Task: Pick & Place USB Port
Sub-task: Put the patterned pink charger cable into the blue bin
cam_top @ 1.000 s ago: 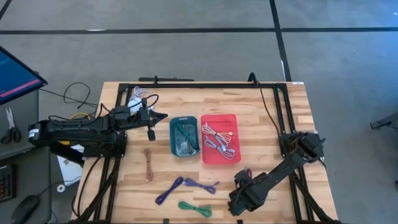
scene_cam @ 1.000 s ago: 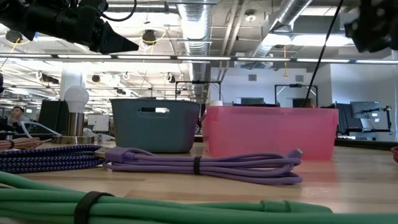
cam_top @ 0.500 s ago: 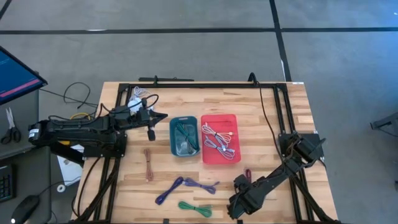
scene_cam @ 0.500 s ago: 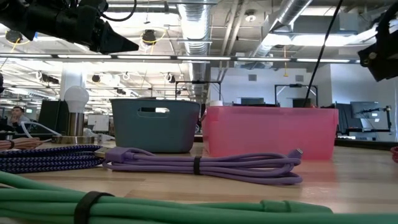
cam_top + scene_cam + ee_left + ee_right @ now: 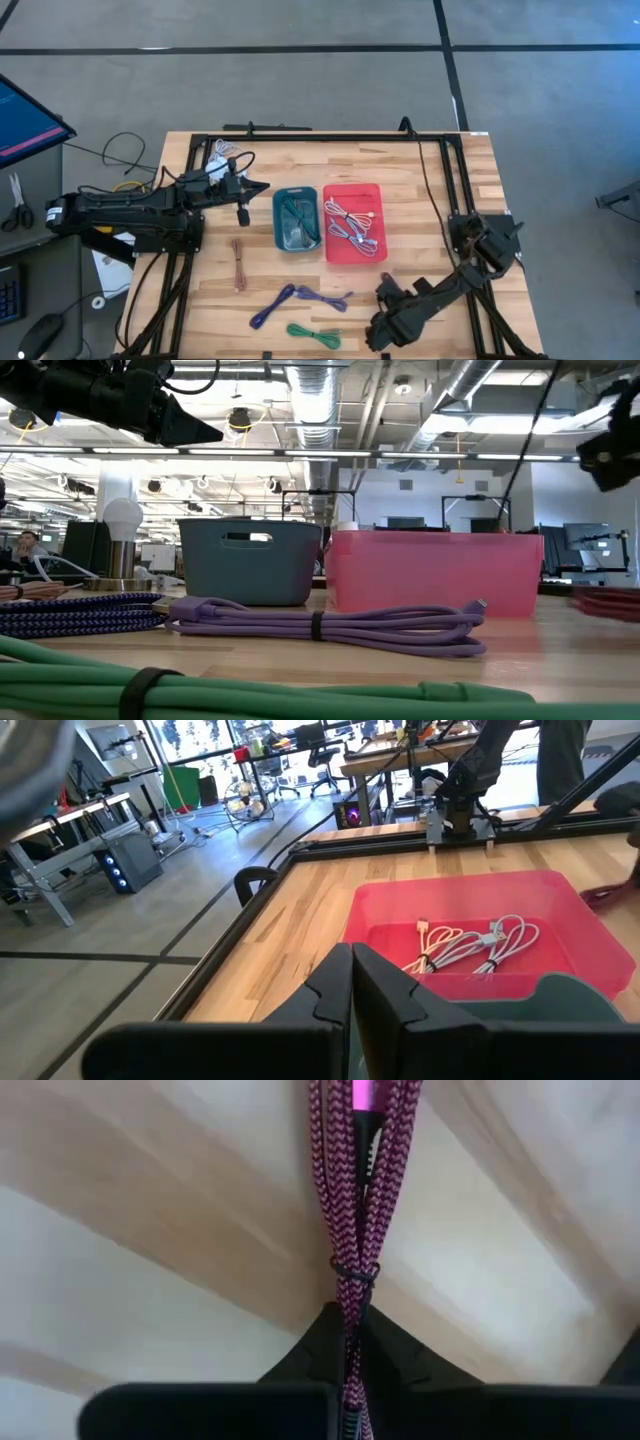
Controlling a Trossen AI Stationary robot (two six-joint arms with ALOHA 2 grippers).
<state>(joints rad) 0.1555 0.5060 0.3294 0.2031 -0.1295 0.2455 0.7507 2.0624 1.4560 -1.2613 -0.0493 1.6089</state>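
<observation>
A magenta braided USB cable [image 5: 352,1200], bundled by a thin tie, lies on the wooden table near its front right. My right gripper [image 5: 390,292] is shut on it. The cable also shows at the right edge of the low view [image 5: 606,601]. A teal bin [image 5: 297,220] and a red bin [image 5: 352,222] stand side by side mid-table; the red one holds white and pale orange cables. My left gripper [image 5: 351,982] is shut and empty, hovering just left of the teal bin [image 5: 575,995]. My right gripper pinches the magenta bundle between its two fingers, just behind the thin tie [image 5: 350,1268]. The strands run straight on from the fingertips [image 5: 322,1342], along the fingers, toward the pink plug end [image 5: 362,1094]. Whether the bundle is clear of the wood cannot be told.
Loose bundled cables lie on the near half of the table: a brown one [image 5: 238,262], a dark purple one [image 5: 272,305], a lilac one [image 5: 322,298] and a green one [image 5: 313,333]. A black frame runs along the table's edges [image 5: 330,138].
My right gripper has shut on the magenta cable and taken hold of it. In the low view more of the cable now shows at the right edge than before.
</observation>
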